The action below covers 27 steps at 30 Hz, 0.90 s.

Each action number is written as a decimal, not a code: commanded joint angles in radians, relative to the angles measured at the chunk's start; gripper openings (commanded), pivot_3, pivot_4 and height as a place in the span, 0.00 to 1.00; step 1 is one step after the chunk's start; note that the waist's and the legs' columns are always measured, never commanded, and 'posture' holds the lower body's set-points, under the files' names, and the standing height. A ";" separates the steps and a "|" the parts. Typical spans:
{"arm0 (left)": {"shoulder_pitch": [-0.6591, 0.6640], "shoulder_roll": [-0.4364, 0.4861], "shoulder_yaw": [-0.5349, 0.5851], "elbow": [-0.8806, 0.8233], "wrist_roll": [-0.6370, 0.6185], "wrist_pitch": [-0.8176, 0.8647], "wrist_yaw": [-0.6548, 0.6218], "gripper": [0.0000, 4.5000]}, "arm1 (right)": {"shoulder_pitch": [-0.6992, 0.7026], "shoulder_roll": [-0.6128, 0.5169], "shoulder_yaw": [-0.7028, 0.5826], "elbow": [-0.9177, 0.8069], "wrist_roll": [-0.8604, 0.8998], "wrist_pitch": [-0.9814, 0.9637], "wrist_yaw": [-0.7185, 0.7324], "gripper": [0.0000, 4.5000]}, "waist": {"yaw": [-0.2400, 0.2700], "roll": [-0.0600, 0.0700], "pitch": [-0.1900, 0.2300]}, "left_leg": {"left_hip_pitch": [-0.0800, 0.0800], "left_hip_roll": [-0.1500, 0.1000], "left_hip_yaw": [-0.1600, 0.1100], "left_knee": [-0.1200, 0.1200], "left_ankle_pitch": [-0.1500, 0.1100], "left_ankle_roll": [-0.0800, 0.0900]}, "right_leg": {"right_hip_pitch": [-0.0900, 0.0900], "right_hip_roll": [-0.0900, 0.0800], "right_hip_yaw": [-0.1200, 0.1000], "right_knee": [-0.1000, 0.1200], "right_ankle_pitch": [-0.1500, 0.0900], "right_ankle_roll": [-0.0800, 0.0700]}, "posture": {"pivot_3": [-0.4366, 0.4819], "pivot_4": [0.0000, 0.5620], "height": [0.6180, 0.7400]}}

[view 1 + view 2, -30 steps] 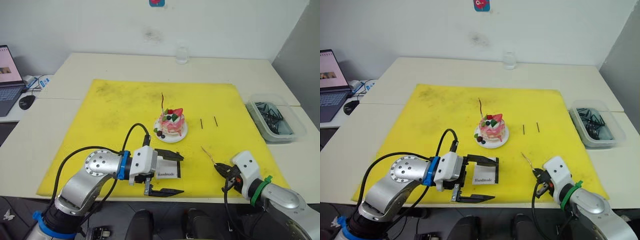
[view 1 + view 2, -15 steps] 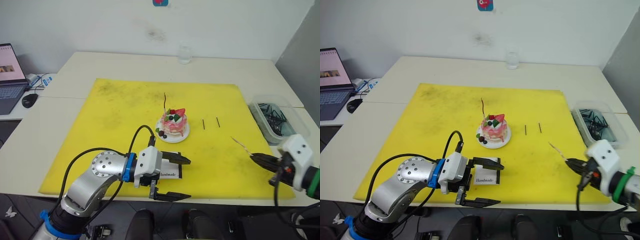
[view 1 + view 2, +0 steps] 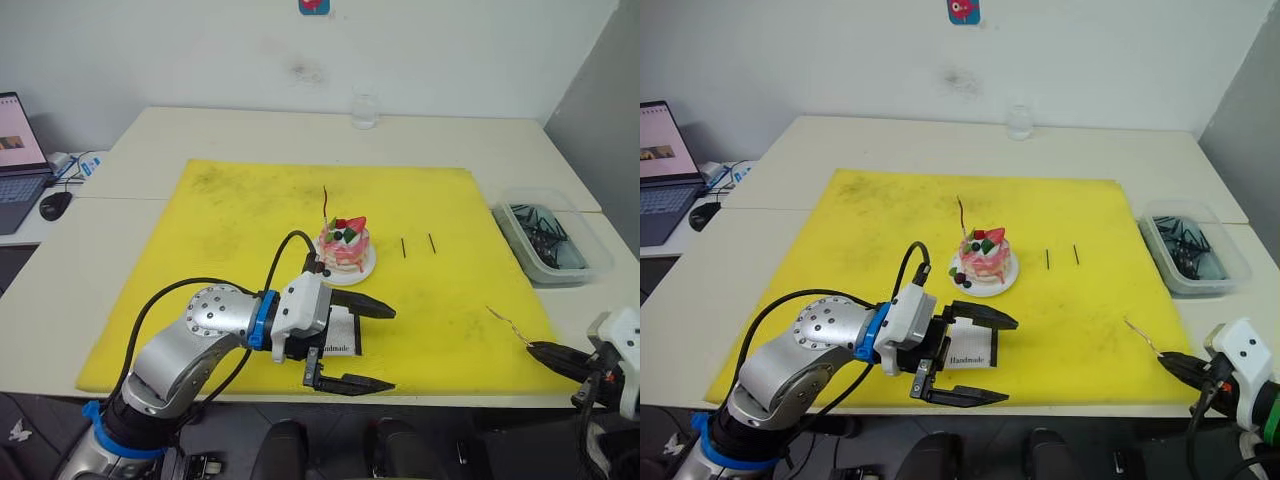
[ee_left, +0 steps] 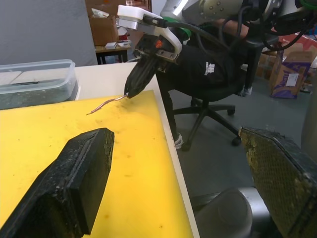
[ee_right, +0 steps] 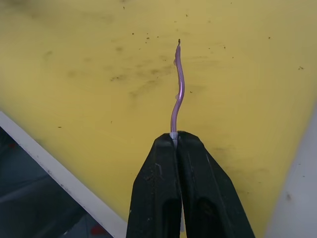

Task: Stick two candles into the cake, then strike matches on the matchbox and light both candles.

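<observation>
The pink-and-white cake (image 3: 343,248) sits on its white plate (image 3: 362,271) mid-mat, with one thin reddish candle (image 3: 326,205) standing in it. Two short dark matches (image 3: 402,247) lie to its right. The white matchbox (image 3: 341,336) lies near the mat's front edge, between the wide-open fingers of my left gripper (image 3: 392,348), close to their base. My right gripper (image 3: 555,353) hangs over the mat's front right corner, shut on the second candle (image 5: 177,94), which points back toward the mat. The left wrist view also catches that right gripper (image 4: 132,88) and its candle (image 4: 106,103).
A yellow mat (image 3: 230,215) covers the table's middle. A clear bin (image 3: 552,238) of dark items stands at the right edge, and a glass (image 3: 364,110) stands at the back. A laptop (image 3: 15,150) and mouse (image 3: 52,205) sit far left.
My right gripper carried its candle from the mat's front toward the right, to the front right corner. The left gripper slid slightly right along the matchbox, still open.
</observation>
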 commanded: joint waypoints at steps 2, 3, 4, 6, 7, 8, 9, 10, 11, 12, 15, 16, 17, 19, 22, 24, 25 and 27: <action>0.033 -0.005 -0.022 0.005 0.022 -0.056 -0.028 1.00 | -0.013 0.001 0.017 0.016 -0.011 -0.004 -0.013 0.01 | 0.001 0.000 0.000 | 0.000 0.000 0.000 0.000 0.000 0.000 | 0.000 0.000 0.000 0.000 0.000 0.000 | 0.48 0.27 1.00; 0.042 -0.003 -0.028 0.009 0.029 -0.067 -0.037 1.00 | -0.014 -0.001 0.021 0.019 -0.013 -0.006 -0.012 0.05 | 0.002 0.000 0.000 | 0.000 0.000 0.000 0.000 0.000 0.000 | 0.000 0.000 0.000 0.000 0.000 0.000 | 0.48 0.27 1.00; 0.054 -0.004 -0.035 0.015 0.040 -0.083 -0.044 1.00 | -0.016 0.001 0.022 0.019 -0.011 -0.005 -0.015 0.11 | 0.002 0.000 0.000 | 0.000 0.000 0.000 0.000 0.000 0.000 | 0.000 0.000 0.000 0.000 0.000 0.000 | 0.48 0.27 1.00; 0.074 -0.010 -0.054 0.034 0.071 -0.123 -0.054 1.00 | -0.018 -0.001 0.017 0.014 -0.005 0.000 -0.013 0.23 | 0.002 0.000 0.000 | 0.000 0.000 0.000 0.000 0.000 0.000 | 0.000 0.000 0.000 0.000 0.000 0.000 | 0.48 0.27 1.00; 0.082 -0.015 -0.066 0.048 0.089 -0.145 -0.058 1.00 | -0.021 -0.006 0.011 0.006 0.003 0.008 -0.012 0.30 | 0.002 0.000 0.000 | 0.000 0.000 0.000 0.000 0.000 0.000 | 0.000 0.000 0.000 0.000 0.000 0.000 | 0.48 0.27 1.00; 0.088 -0.022 -0.076 0.062 0.105 -0.165 -0.060 1.00 | -0.025 -0.010 0.004 -0.001 0.007 0.012 -0.013 0.37 | 0.002 0.000 0.000 | 0.000 0.000 0.000 0.000 0.000 0.000 | 0.000 0.000 0.000 0.000 -0.001 -0.001 | 0.48 0.27 1.00; 0.094 -0.029 -0.087 0.073 0.119 -0.183 -0.060 1.00 | -0.026 -0.018 -0.008 -0.012 0.015 0.029 -0.014 0.45 | 0.002 0.000 0.000 | 0.000 0.000 0.000 0.000 0.000 0.000 | 0.000 0.000 0.000 0.000 -0.001 -0.002 | 0.48 0.27 1.00; 0.099 -0.036 -0.094 0.083 0.131 -0.198 -0.060 1.00 | -0.019 -0.032 -0.021 -0.025 0.024 0.049 -0.005 0.53 | 0.003 0.000 0.000 | 0.000 0.000 0.000 0.000 0.000 0.000 | 0.000 0.000 0.000 0.000 -0.001 -0.002 | 0.48 0.27 1.00; 0.105 -0.043 -0.102 0.093 0.143 -0.214 -0.060 1.00 | -0.005 -0.051 -0.040 -0.044 0.028 0.068 0.009 0.60 | 0.003 0.001 0.000 | 0.000 0.000 0.000 0.000 0.000 0.000 | 0.000 0.000 0.000 0.000 -0.001 -0.002 | 0.48 0.27 1.00; 0.111 -0.048 -0.108 0.102 0.153 -0.230 -0.061 1.00 | 0.007 -0.068 -0.064 -0.065 0.042 0.094 0.020 0.60 | 0.003 0.001 -0.001 | 0.000 0.000 0.000 0.000 0.000 0.000 | 0.000 0.000 0.000 0.000 -0.001 -0.002 | 0.48 0.27 1.00; 0.131 -0.048 -0.107 0.103 0.164 -0.258 -0.060 1.00 | 0.025 -0.121 -0.130 -0.124 0.070 0.164 0.048 0.60 | 0.003 0.001 -0.001 | 0.000 0.000 0.000 0.000 0.000 0.000 | 0.000 0.000 0.000 0.000 0.000 0.000 | 0.48 0.27 1.00; 0.137 -0.044 -0.103 0.096 0.163 -0.262 -0.060 1.00 | 0.019 -0.154 -0.140 -0.137 0.061 0.194 0.044 0.60 | 0.002 0.001 -0.001 | 0.000 0.000 0.000 0.000 0.000 0.000 | 0.000 0.000 0.000 0.000 0.000 0.000 | 0.48 0.27 1.00; 0.142 -0.044 -0.102 0.092 0.167 -0.269 -0.058 1.00 | 0.005 -0.195 -0.150 -0.149 0.063 0.224 0.053 0.60 | 0.002 0.001 -0.001 | 0.000 0.000 -0.001 0.000 0.000 0.000 | 0.000 0.000 -0.001 0.000 0.000 0.000 | 0.48 0.27 1.00; 0.145 -0.047 -0.109 0.089 0.181 -0.289 -0.055 1.00 | -0.009 -0.281 -0.151 -0.162 0.049 0.292 0.065 0.60 | 0.002 0.002 -0.001 | 0.000 0.000 0.000 0.000 0.000 0.000 | 0.000 0.000 0.000 0.000 -0.001 -0.001 | 0.48 0.27 1.00; 0.140 -0.052 -0.135 0.081 0.214 -0.330 -0.065 1.00 | -0.076 -0.453 -0.079 -0.148 0.032 0.436 0.044 0.60 | 0.003 0.002 -0.001 | 0.000 0.000 0.000 0.000 0.000 0.000 | 0.000 0.000 0.000 0.000 -0.002 -0.003 | 0.48 0.27 1.00; 0.131 -0.057 -0.150 0.060 0.214 -0.322 -0.064 1.00 | -0.162 -0.545 0.005 -0.113 0.046 0.513 0.017 0.60 | 0.000 0.002 -0.001 | 0.001 0.000 0.001 0.001 0.000 0.000 | 0.000 -0.001 0.001 0.000 -0.002 -0.003 | 0.48 0.27 1.00; 0.126 -0.049 -0.147 0.041 0.209 -0.316 -0.065 1.00 | -0.206 -0.580 0.050 -0.097 0.070 0.533 0.030 0.60 | 0.002 0.001 0.000 | 0.001 0.000 0.001 0.001 0.000 0.000 | 0.000 -0.003 0.001 0.000 -0.002 -0.003 | 0.48 0.27 1.00; 0.122 -0.027 -0.128 0.000 0.197 -0.310 -0.064 1.00 | -0.302 -0.618 0.150 -0.063 0.106 0.569 0.037 0.60 | 0.002 -0.001 0.001 | 0.000 0.000 0.001 0.001 0.000 0.000 | 0.000 -0.003 0.000 -0.001 -0.002 -0.004 | 0.48 0.27 1.00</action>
